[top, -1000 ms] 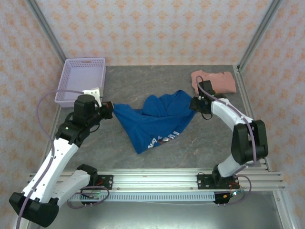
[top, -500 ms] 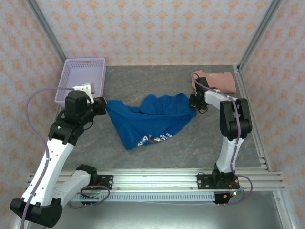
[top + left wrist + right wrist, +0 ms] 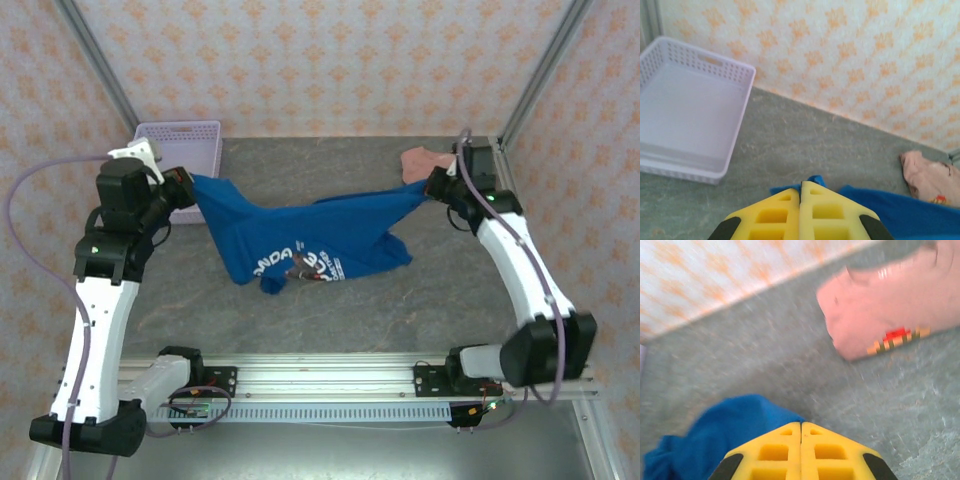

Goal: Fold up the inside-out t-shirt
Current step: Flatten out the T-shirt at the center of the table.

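My left gripper (image 3: 185,190), at the upper left of the top view, and my right gripper (image 3: 437,187), at the upper right, are both pinched fully closed, each on an edge of the large royal-blue soft cotton t-shirt (image 3: 310,235). The t-shirt is stretched between them across the middle of the frame. Its lower part sags toward the grey stone-patterned desk (image 3: 400,300), with the white-and-orange print (image 3: 300,265) facing up at lower centre. From each wrist view I see only a small tuck of blue cloth past my closed yellow fingers (image 3: 825,210), so I judge the hold to be shallow. Spreading further could pull a corner free and drop the t-shirt in a heap. My right gripper sits just beside the small salmon-pink folded shirt (image 3: 425,160), and my left is near the lavender plastic basket (image 3: 180,135), so lowering carelessly could drag either along.
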You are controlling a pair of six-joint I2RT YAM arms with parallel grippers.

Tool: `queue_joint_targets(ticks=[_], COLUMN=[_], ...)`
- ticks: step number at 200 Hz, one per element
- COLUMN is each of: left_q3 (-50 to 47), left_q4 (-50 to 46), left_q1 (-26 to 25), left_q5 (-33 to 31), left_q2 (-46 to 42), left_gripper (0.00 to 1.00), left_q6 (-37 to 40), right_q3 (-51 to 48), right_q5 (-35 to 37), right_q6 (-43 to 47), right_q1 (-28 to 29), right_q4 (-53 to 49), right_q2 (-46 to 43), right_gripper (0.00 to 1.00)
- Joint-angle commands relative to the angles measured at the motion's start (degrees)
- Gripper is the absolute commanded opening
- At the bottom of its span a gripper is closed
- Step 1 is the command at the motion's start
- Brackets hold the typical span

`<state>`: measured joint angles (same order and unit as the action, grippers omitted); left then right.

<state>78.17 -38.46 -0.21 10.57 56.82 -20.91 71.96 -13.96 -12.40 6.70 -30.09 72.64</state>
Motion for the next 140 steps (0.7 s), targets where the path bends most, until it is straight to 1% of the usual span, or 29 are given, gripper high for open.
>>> queue_joint_targets(ticks=[1, 11, 19, 44, 58, 71, 82, 93, 104, 122, 140], left_q3=[5.1, 6.8, 8.1, 10.5, 9.6, 6.6, 3.0, -0.7, -3.5, -6.4, -8.2], left_q4=[-2.0, -2.7, -3.2, -4.2, -4.3, -4.4, -4.1, -3.3, -2.7, -2.0, -1.5], left_q1=[1.9, 2.5, 2.9, 3.2, 3.2, 3.2, 3.2, 3.2, 3.2, 3.2, 3.2], left_q5=[1.1, 1.0, 1.3, 1.5, 1.3, 1.6, 1.4, 1.4, 1.2, 1.3, 2.4], left_q2=[1.1, 1.6, 1.8, 2.6, 2.8, 2.9, 2.9, 3.2, 3.6, 4.8, 5.9], left_gripper=[0.00, 0.00, 0.00, 0.00, 0.00, 0.00, 0.00, 0.00, 0.00, 0.00, 0.00], left_q6=[2.0, 2.4, 2.8, 3.8, 3.8, 3.3, 2.7, 2.4, 2.4, 2.9, 2.7], right_q3=[1.9, 3.7, 5.2, 9.1, 9.0, 5.9, 2.4, 0.0, -0.1, 1.6, 1.8], right_q5=[-0.2, -1.1, -1.5, -1.2, -3.2, -5.8, -7.8, -10.7, -13.4, -15.5, -16.3], right_q6=[0.4, 0.4, 0.4, 1.0, -0.2, -2.7, -5.0, -6.8, -7.7, -6.8, -5.8], right_q1=[-0.2, -0.2, -0.2, -0.2, -0.2, 0.0, 0.0, 0.2, 0.4, 0.9, 1.0], right_q4=[-7.3, -9.3, -10.8, -14.2, -13.3, -9.9, -5.5, -1.0, 2.3, 4.1, 5.5], right_q2=[-3.8, -4.5, -7.0, -9.6, -9.4, -7.9, -5.2, 0.7, 6.7, 16.3, 22.7], right_gripper=[0.00, 0.00, 0.00, 0.00, 0.00, 0.00, 0.00, 0.00, 0.00, 0.02, 0.04])
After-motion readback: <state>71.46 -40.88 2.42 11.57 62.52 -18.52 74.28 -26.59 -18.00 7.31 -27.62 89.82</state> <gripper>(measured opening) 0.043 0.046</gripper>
